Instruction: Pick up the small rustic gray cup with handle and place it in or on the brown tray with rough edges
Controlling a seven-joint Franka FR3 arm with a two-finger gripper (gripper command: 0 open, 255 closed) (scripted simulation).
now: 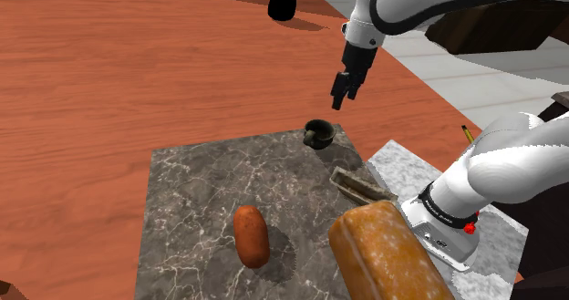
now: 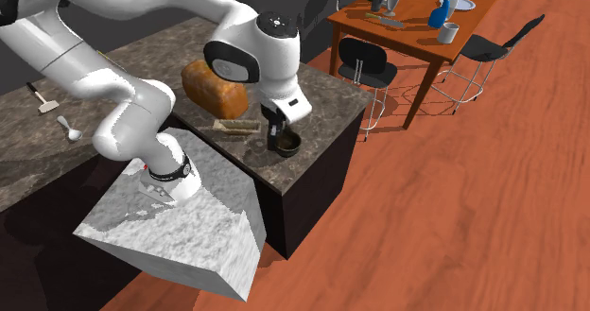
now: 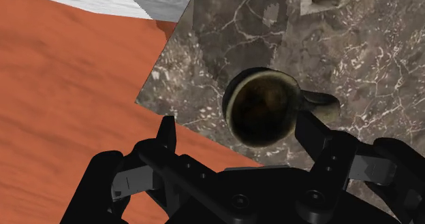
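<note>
Wrist view: the gripper (image 3: 240, 139) looks straight down, its fingers (image 3: 167, 131) spread apart and empty. The cup (image 3: 262, 107) stands upright below, between the finger lines but nearer one finger, and nothing touches it. Its handle (image 3: 320, 105) points along the closing line, toward the nearer finger. The spread probably serves a descent over the rim. A wrist turn may be needed so the pads meet the wall and not the handle.

In the shoulder view the gripper (image 1: 345, 90) hovers at 1 o'clock from the cup (image 1: 317, 132), apart from it. The cup sits at the 1 o'clock corner of the counter (image 1: 201, 189), close to the edge, so a knock could tip it off. The tray (image 1: 357, 184) lies near, at 4 o'clock from the cup, beside a loaf (image 1: 387, 253). The carry should be short.
</note>
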